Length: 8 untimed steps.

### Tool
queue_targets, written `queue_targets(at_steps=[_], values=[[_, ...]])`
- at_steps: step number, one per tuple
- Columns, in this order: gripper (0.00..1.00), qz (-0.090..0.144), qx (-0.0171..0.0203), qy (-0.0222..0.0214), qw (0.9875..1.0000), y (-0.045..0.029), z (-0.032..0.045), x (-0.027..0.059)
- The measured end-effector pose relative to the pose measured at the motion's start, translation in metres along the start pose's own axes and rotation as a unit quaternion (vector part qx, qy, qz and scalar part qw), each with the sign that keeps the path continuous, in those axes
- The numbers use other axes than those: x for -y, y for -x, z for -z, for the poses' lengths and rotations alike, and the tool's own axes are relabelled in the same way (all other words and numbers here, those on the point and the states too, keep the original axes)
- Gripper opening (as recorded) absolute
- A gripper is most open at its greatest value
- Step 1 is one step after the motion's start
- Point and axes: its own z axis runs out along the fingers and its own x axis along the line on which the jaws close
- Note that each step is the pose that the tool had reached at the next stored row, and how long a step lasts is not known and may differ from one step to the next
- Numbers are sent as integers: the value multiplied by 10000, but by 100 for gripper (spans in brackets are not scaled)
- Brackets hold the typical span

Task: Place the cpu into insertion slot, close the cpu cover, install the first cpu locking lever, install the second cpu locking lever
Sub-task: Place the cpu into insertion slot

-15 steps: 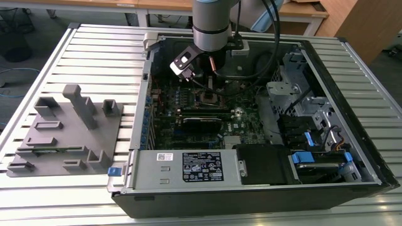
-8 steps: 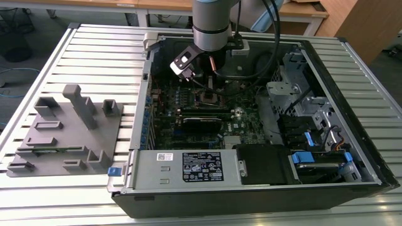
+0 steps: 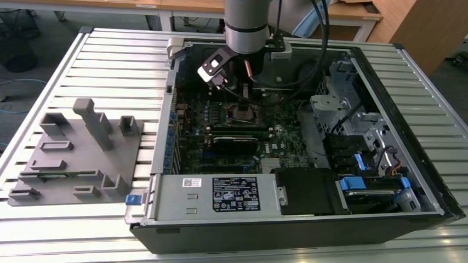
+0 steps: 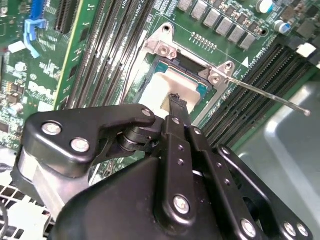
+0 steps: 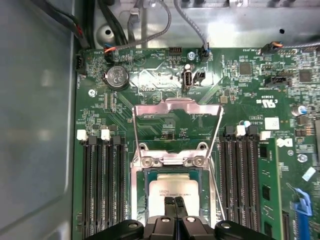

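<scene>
Slatted counter (image 3: 95, 55), open case (image 3: 292, 238). Cpu (image 5: 172, 186) lies in slot (image 5: 145, 192), cover (image 5: 177, 104) raised. Pincer (image 5: 174, 201) closed tight, holding nothing, tips at cpu. Seating likely wants level, unforced contact.

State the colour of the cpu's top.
Silver-grey; the cpu shows best in the first wrist view.

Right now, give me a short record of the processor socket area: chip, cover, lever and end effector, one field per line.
cpu: lies flat in the insertion slot, silver top up
cpu cover: open, raised off the slot, green board visible through its window
locking lever: thin rod unlatched, angled out over the memory slots
end effector: fingers together, tips right over the cpu; contact cannot be told
setting: open computer case on a slatted table
</scene>
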Motion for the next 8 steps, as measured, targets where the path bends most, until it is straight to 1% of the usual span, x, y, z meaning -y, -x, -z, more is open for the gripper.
queue_targets(at_steps=[8], values=[[11,0,0,0,10000,4,189,-17]])
